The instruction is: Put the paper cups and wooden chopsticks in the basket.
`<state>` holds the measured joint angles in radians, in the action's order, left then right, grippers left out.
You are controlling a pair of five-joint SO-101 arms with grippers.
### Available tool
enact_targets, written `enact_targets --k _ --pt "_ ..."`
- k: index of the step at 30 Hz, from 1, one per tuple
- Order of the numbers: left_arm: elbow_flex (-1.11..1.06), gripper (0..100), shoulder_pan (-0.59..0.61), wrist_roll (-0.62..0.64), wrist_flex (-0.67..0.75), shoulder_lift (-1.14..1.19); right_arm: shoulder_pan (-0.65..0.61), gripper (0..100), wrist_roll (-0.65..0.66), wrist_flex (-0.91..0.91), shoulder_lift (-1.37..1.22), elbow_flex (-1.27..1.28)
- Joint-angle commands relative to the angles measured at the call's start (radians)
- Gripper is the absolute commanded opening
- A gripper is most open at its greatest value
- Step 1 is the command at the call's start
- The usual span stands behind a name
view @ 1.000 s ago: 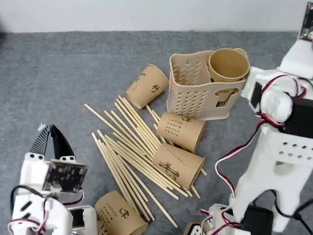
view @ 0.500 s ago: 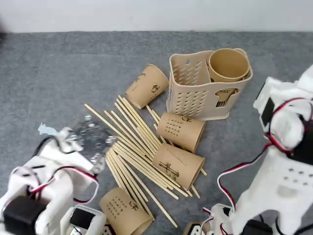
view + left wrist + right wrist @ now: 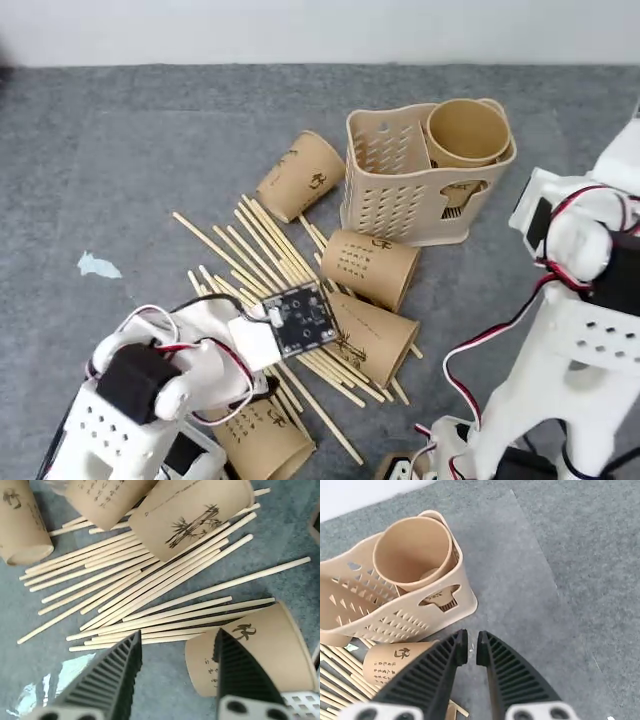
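So one tan paper cup (image 3: 467, 132) is already standing in the beige perforated plastic basket (image 3: 400, 200), upper right of the overhead frame. Four other tan cups (image 3: 300, 175) lie tipped over among scattered pale wooden chopsticks (image 3: 270, 255) mid-frame on the grey mat (image 3: 150, 150). The left gripper (image 3: 177, 637) has its black jaws partly open over the chopsticks. The right gripper (image 3: 471, 642) is pinched nearly together with nothing in it, near the basket.
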<state>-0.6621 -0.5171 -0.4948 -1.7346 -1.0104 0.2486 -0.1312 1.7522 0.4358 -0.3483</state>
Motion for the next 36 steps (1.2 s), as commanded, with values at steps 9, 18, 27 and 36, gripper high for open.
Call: enact_targets --k 9,18,27,36 --pt "0.021 23 0.002 -0.008 -0.021 0.155 0.005 4.6 0.009 0.036 0.018 0.009" --pt "0.099 23 -0.023 -0.046 -0.025 0.342 0.007 4.6 0.009 0.036 0.016 0.011" --pt "0.082 23 -0.175 -0.083 -0.025 0.535 0.007 4.6 0.009 0.035 0.016 0.011" --pt "0.084 23 -0.284 -0.103 -0.023 0.763 0.007 4.7 0.009 0.035 0.015 0.011"
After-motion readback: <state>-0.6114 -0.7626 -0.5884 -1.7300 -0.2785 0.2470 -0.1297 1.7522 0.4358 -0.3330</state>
